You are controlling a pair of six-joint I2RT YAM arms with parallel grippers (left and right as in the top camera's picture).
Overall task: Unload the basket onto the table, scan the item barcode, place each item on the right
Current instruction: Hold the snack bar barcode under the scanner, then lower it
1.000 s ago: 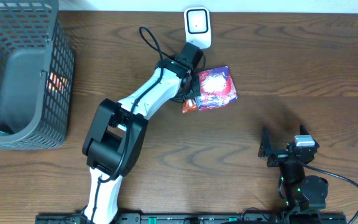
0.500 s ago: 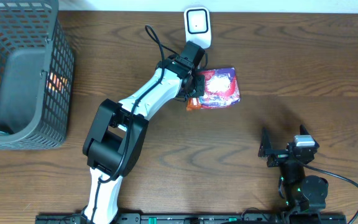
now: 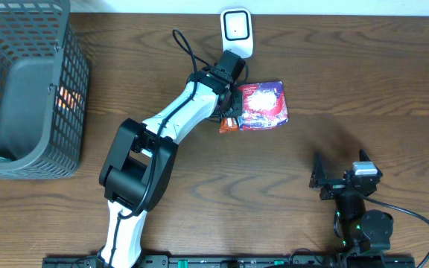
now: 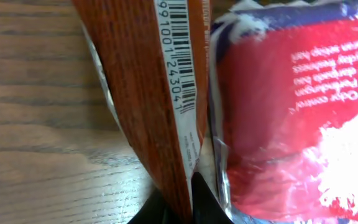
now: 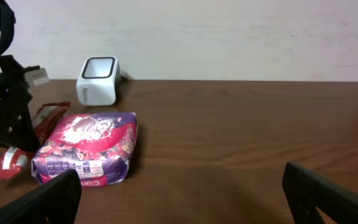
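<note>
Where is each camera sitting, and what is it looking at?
Overhead: above the table, looking straight down; both arms show.
Left wrist: on the left wrist, close on the orange packet pinched in the left end effector; fingertips show.
Right wrist: low, facing across toward the scanner; the open right end effector frames the bottom.
Shared: every view shows the orange packet and the purple bag.

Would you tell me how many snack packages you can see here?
1: an orange packet pinched in the left hand; the purple-red bag lying right beside it on the table is not a snack. The basket may hide more.
</note>
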